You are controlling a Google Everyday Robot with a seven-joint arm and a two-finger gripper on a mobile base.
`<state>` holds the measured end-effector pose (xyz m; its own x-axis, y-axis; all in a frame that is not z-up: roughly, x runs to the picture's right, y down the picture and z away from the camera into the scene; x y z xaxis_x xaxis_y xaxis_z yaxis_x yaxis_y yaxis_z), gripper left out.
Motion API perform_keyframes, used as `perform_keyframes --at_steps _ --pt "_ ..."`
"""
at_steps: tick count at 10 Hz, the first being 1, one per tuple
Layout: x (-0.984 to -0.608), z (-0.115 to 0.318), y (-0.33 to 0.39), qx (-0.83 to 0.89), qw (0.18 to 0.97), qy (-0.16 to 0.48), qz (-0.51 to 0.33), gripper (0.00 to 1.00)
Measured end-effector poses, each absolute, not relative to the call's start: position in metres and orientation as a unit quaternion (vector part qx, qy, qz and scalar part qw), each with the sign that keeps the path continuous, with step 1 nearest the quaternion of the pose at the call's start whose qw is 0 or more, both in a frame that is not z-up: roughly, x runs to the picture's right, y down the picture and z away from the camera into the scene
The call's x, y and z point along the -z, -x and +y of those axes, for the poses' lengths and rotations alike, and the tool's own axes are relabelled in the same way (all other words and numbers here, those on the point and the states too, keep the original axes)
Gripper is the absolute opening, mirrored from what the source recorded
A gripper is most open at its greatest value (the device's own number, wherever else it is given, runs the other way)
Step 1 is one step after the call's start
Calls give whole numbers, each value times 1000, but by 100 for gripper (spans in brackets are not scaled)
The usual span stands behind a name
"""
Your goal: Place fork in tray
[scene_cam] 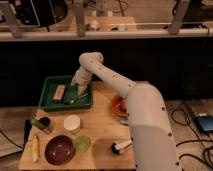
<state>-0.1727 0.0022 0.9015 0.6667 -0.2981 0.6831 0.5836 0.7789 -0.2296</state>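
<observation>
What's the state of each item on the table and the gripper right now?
gripper: over the tray's right half, at the fork.
fork: lying in the tray, near its right rim.
tray: flat on the table, holds the tan block and fork.
tan block: lying in the tray.
dark-red bowl: upright.

The gripper, on a smooth white matt arm, hangs over the green plastic tray, where the thin silvery metal fork glints beside a tan matt block. The table is pale wood; the dark-red bowl looks glossy.
</observation>
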Motion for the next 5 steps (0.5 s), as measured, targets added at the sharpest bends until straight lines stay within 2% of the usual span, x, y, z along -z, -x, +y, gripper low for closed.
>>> perform_keyframes --at_steps 5 --pt "-891 -7 164 242 889 207 -328 80"
